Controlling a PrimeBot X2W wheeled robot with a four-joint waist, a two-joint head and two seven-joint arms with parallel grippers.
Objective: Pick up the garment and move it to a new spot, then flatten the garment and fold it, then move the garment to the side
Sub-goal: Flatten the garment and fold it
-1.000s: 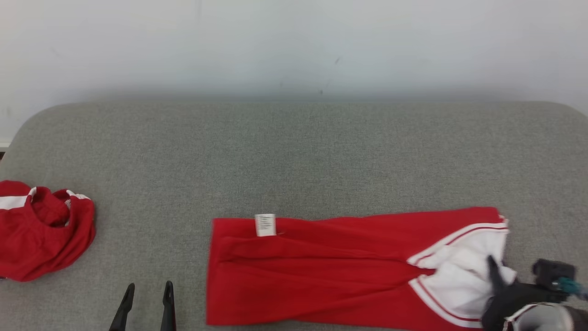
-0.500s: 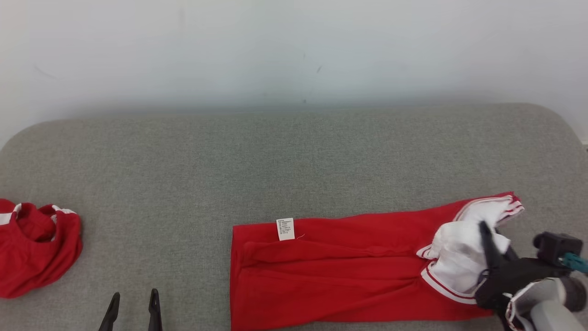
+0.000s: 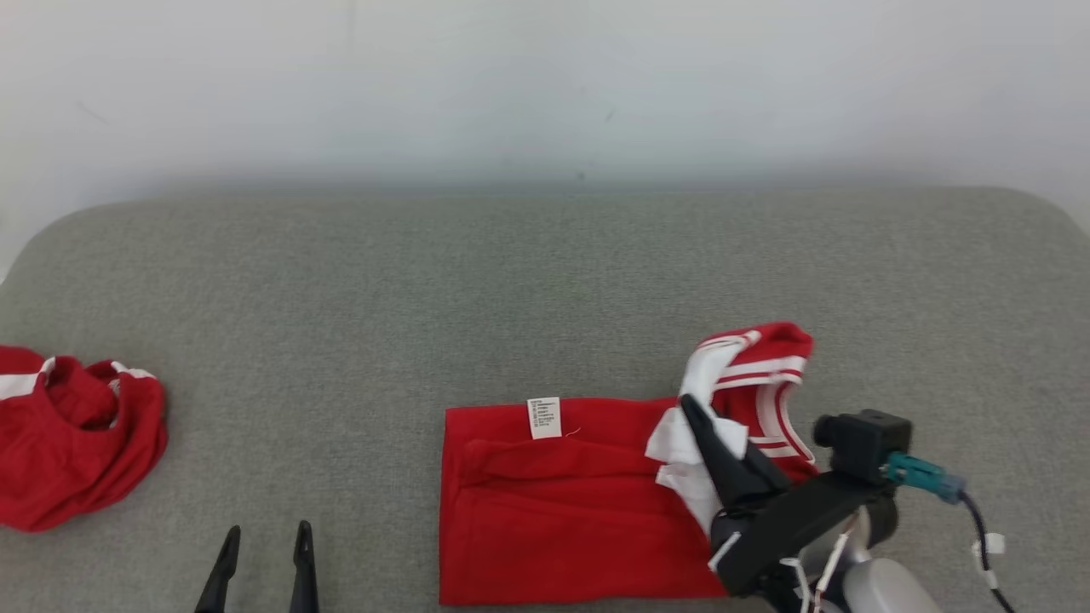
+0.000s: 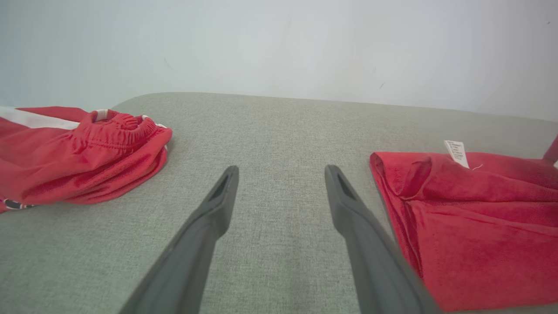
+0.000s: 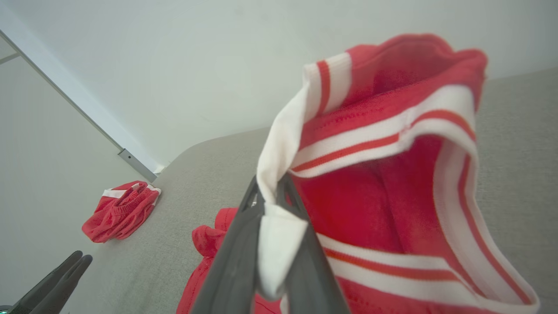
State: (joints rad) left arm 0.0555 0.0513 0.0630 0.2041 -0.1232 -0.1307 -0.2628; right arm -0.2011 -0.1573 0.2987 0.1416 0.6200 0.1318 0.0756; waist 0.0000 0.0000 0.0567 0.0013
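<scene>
Nearest you, your left gripper (image 3: 266, 535) stands spread wide and empty over the grey cushion (image 3: 511, 281), while your right gripper (image 3: 690, 407) is pinched on the white-striped end of the red garment (image 3: 562, 511), holding it raised above the flat part at centre-right.

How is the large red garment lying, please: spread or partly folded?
Partly folded: the right pincer holds the red garment by its striped end, raised over the rest.

text: none legible | white tag (image 3: 545, 417) on red garment (image 3: 562, 511): print too small
</scene>
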